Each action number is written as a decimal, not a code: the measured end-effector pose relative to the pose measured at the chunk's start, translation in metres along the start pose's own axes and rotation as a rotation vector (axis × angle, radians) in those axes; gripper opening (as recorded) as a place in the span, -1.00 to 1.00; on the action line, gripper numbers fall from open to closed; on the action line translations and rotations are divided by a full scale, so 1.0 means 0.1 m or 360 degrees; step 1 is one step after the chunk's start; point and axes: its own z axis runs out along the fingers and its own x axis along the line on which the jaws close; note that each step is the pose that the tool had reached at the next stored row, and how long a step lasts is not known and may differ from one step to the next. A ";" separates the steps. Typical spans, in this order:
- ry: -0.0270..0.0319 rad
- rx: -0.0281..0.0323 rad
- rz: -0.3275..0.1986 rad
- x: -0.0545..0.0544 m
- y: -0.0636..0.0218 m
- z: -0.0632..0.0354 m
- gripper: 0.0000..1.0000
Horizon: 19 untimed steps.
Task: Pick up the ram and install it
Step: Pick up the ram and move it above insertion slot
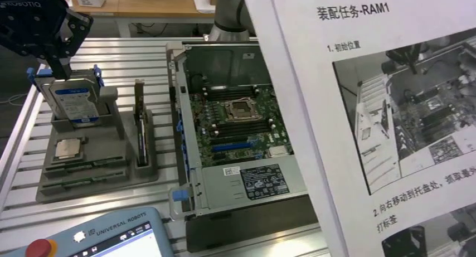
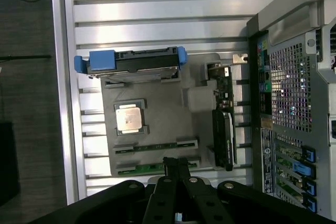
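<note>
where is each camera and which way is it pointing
exterior view: off the arm, raised, looking down across the table at the tray and open computer case; the shut gripper hangs at the exterior view's left, above the tray.
wrist view: on the wrist, looking straight down at the tray; the gripper tips show in line with the ram sticks.
shared: tray, hard drive, computer case, gripper.

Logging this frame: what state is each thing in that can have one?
gripper: shut, empty, above the tray.
ram: two sticks, both seated in tray slots, ungripped.
hard drive: upright in its tray holder.
processor chip: flat in its tray recess.
expansion card: on edge in its tray slot.
server chassis: lid off, motherboard exposed.
</note>
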 end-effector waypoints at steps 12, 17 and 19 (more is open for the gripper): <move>-0.00001 0.00000 0.0000 0.00 0.006 -0.149 -0.80; -0.00002 0.00000 0.0000 0.00 0.006 -0.149 -0.80; -0.00002 -0.00001 0.0000 0.00 0.006 -0.149 -0.80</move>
